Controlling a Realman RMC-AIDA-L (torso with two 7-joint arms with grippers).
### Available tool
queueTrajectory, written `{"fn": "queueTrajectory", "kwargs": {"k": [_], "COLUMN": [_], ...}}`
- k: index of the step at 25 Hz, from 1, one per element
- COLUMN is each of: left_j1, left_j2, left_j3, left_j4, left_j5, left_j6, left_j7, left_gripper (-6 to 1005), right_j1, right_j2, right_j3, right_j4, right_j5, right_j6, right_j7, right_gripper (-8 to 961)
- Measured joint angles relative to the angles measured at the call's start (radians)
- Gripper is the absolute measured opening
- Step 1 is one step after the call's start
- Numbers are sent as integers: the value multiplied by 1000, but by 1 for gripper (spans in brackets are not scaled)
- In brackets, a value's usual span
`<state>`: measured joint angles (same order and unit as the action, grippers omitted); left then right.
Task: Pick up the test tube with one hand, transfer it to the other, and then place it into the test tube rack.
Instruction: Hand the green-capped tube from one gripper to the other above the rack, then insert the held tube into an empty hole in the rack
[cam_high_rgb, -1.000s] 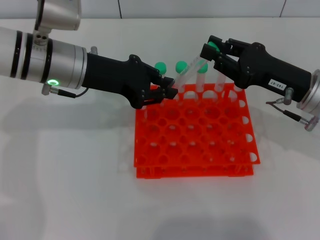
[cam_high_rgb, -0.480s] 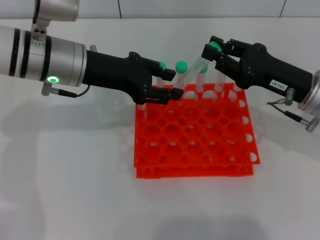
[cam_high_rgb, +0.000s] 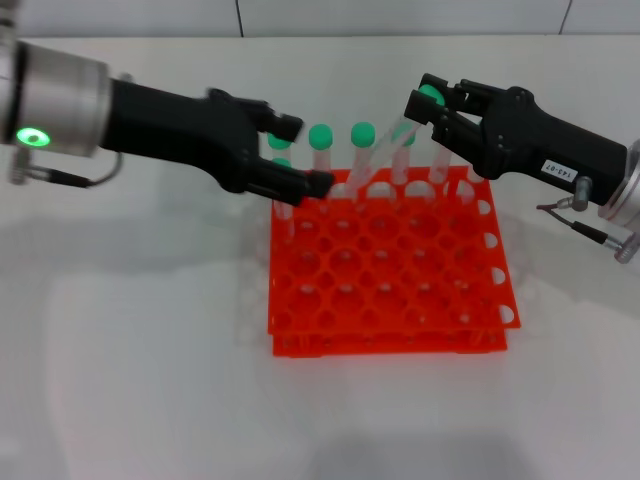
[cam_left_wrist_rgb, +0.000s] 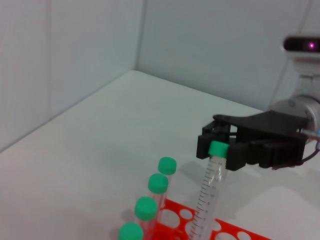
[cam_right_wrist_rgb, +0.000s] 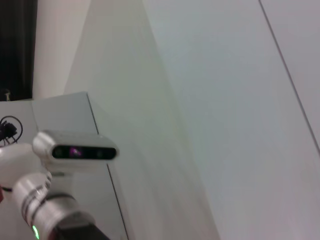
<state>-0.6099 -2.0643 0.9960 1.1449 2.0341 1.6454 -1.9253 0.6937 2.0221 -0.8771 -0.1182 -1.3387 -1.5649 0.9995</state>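
The test tube (cam_high_rgb: 385, 152) hangs slanted over the back row of the orange-red rack (cam_high_rgb: 400, 300). My right gripper (cam_high_rgb: 424, 100), the one with the white label, is shut on the tube's green cap. The tube's lower end is near the rack's back holes. My left gripper (cam_high_rgb: 305, 153), on the arm with the green light, is open and empty by the rack's back left corner, left of the tube. The left wrist view shows the tube (cam_left_wrist_rgb: 212, 190) held at the cap by the right gripper (cam_left_wrist_rgb: 220, 149). The right wrist view shows no fingers.
Several other green-capped tubes (cam_high_rgb: 320, 135) stand in the rack's back row, next to the held tube and close to the left fingers. They also show in the left wrist view (cam_left_wrist_rgb: 158, 183). White table (cam_high_rgb: 150, 350) lies all around the rack.
My left gripper has opened off the tube's lower end and drawn back to the left. My right gripper keeps the tube at the cap and has hardly moved.
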Motion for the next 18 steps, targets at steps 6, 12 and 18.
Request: {"fn": "queueTrajectory", "kwargs": {"k": [6, 12, 18], "left_j1": [116, 294, 514], "left_j2": [-15, -16, -21], "left_j3": [19, 28, 26], "left_j4": [331, 602, 666], "left_j5": [67, 65, -52], "left_j6": [65, 92, 32], "left_j7": [-254, -366, -255], "left_gripper": [893, 893, 893], "right_j1": [-16, -27, -48], "right_j2": [-5, -4, -6], "right_j3": [-32, -55, -56], "right_j4": [-44, -81, -148], "right_j5": [-4, -3, -4], "right_j6": [7, 17, 26], "right_j7": [29, 52, 88], "right_gripper": [283, 291, 298]}}
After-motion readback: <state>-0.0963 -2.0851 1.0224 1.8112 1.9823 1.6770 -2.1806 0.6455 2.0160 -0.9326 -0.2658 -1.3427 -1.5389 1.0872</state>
